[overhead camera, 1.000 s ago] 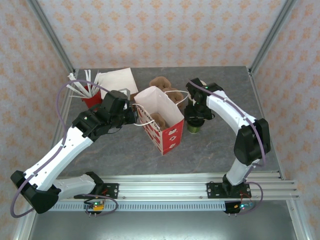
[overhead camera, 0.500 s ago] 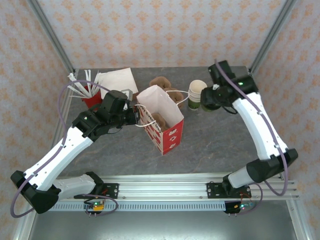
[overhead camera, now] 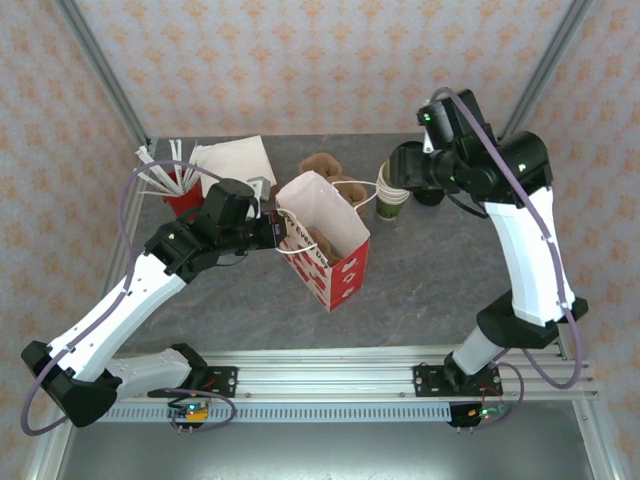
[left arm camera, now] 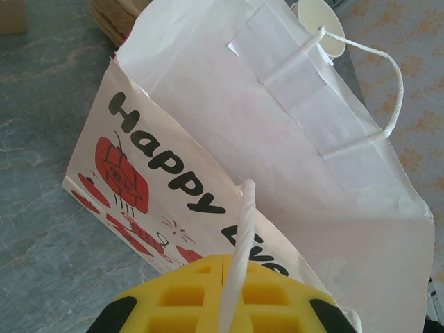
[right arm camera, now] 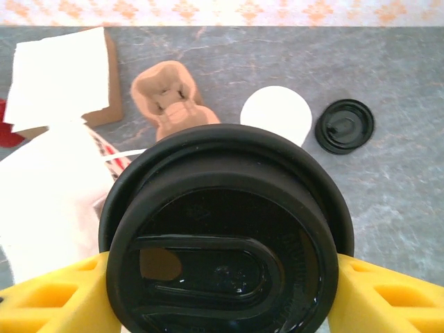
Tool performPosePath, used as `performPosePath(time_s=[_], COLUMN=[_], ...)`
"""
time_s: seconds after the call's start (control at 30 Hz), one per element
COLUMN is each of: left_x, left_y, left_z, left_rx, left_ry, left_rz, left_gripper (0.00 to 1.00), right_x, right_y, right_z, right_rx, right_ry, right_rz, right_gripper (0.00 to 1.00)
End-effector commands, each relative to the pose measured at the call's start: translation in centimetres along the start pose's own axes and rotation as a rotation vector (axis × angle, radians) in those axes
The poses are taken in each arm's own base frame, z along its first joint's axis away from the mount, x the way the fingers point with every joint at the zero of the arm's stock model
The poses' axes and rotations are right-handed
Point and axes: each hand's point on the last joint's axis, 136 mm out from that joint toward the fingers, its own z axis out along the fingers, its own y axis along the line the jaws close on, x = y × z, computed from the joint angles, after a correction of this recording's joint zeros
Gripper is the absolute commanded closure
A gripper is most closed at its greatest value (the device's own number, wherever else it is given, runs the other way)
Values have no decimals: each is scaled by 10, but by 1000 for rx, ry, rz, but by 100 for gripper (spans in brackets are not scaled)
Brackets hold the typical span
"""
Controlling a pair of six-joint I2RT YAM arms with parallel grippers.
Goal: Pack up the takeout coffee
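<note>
- Grips in the right claw (right arm camera: 222, 309) the takeout coffee (right arm camera: 225, 229), a small cup under a black round lid, with yellow fingers (right arm camera: 48, 302) partly apart and pressed to both sides of it.
- Holds that cup in the air, clear of the grey stone-patterned surface (overhead camera: 430, 285), over its far right part, near the stack of cream-lined paper cups (overhead camera: 392, 192) and right of the bag, not inside it.
- Pinches in the left claw (left arm camera: 222, 298), fully closed, the white twisted-cord handle (left arm camera: 241, 229) of the white paper bag (left arm camera: 277, 152), upright and open-mouthed, printed with red drawings and black "Happy" lettering.
- Below the cup, on the surface: a loose black round lid (right arm camera: 345, 125) near the stack, and brown moulded cardboard pieces (right arm camera: 170, 97) behind the bag.
- At the far left: a red cup of white sticks (overhead camera: 180, 195) beside white paper napkins (overhead camera: 235, 160).
</note>
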Motion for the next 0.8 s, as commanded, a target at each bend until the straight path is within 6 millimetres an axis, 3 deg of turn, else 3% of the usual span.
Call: performPosePath(time_s=[0.0, 0.27, 0.47, 0.77], left_x=[-3, -2, -1, -1], left_y=[-6, -5, -4, -4], left_z=[2, 5, 7, 7], left_rx=[19, 7, 2, -12], left_ry=[-7, 7, 12, 11], left_rz=[3, 13, 15, 30], left_gripper=[93, 93, 93, 93], right_x=[13, 13, 29, 63], right_y=[5, 40, 72, 87], right_z=[-7, -10, -7, 22], right_rx=[16, -88, -180, -140], right_ry=[43, 31, 91, 257], right_rz=[-52, -102, -165, -215], right_gripper=[32, 32, 33, 33])
